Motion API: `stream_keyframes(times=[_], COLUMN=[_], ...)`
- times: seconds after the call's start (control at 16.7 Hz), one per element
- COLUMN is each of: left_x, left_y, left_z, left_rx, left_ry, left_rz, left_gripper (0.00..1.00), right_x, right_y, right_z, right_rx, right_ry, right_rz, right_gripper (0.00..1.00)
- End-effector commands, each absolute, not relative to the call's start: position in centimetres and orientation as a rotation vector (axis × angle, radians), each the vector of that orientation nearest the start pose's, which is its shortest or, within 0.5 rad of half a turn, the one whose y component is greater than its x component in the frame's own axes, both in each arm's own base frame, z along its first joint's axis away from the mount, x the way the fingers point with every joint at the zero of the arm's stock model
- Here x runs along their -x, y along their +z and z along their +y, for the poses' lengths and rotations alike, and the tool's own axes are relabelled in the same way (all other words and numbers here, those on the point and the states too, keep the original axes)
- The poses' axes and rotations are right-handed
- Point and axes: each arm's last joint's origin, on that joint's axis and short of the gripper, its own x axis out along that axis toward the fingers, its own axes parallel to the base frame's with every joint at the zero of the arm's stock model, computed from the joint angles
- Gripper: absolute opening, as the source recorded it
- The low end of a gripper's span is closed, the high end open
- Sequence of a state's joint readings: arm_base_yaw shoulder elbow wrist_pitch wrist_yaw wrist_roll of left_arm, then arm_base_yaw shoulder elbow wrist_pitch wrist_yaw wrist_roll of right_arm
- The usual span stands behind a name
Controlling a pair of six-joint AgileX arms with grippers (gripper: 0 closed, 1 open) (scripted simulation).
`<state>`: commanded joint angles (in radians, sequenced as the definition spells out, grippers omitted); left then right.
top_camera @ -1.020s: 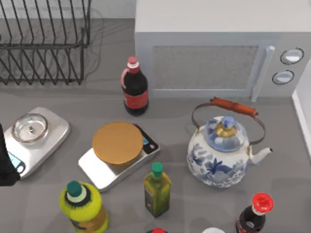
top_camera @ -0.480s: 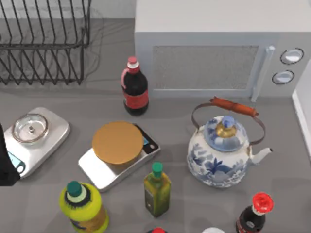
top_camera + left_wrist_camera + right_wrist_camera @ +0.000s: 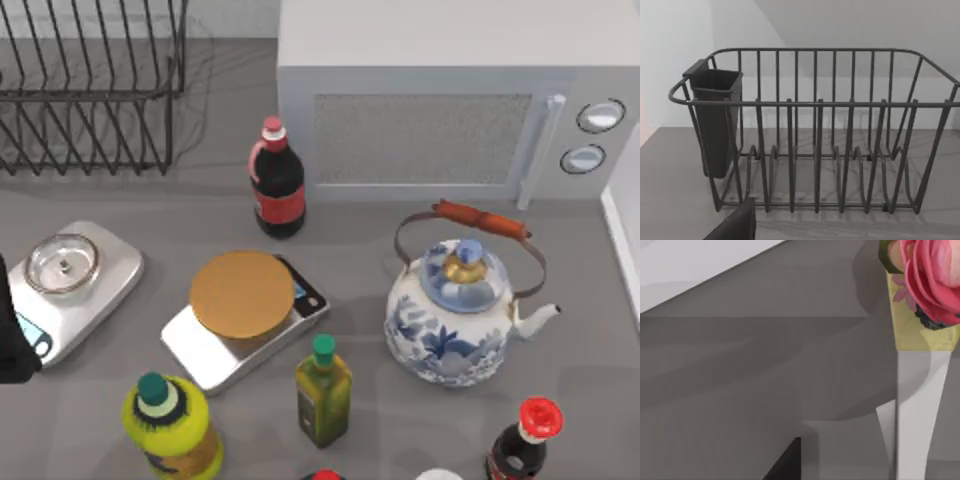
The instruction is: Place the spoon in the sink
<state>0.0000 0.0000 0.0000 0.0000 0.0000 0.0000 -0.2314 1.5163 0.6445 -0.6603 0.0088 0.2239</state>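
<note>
Spoon and sink I cannot find among the bottles on the tabletop [image 3: 100, 200], and the fingers' state I cannot tell, so a blind reach may topple the teapot [image 3: 452, 320].

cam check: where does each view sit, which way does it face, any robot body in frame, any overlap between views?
Top: above the table, looking down on the microwave, kettle, scales and bottles; left arm dark at the left edge.
Left wrist: low on the left arm, facing the dish rack; a dark piece of the left gripper at the frame edge.
Right wrist: faces grey surface and a flower vase; a dark piece of the right gripper.
Shared: dish rack, top and left wrist.
</note>
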Motion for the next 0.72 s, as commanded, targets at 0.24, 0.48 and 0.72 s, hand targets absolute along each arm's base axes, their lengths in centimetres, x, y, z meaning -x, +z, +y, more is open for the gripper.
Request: stream_keyframes(times=[0.24, 0.48, 0.72], left_x=[-10.6, -10.6, -10.6], left_y=[16.0, 16.0, 16.0], left_z=[-0.1, -0.1, -0.1], left_rx=[0.0, 0.0, 0.0], left_ry=[0.0, 0.0, 0.0], left_rz=[0.0, 0.0, 0.0], left_gripper=[1.0, 1.0, 1.0], right_x=[-21.9, -21.7, -21.3], right_y=[14.0, 18.3, 21.4], right_z=[-5.2, -5.1, -5.0], right_rx=[-0.35, -0.351, -0.348], right_ry=[-0.365, -0.365, -0.362], right_rz=[1.497, 1.528, 1.504], right_gripper=[0.0, 0.0, 0.0])
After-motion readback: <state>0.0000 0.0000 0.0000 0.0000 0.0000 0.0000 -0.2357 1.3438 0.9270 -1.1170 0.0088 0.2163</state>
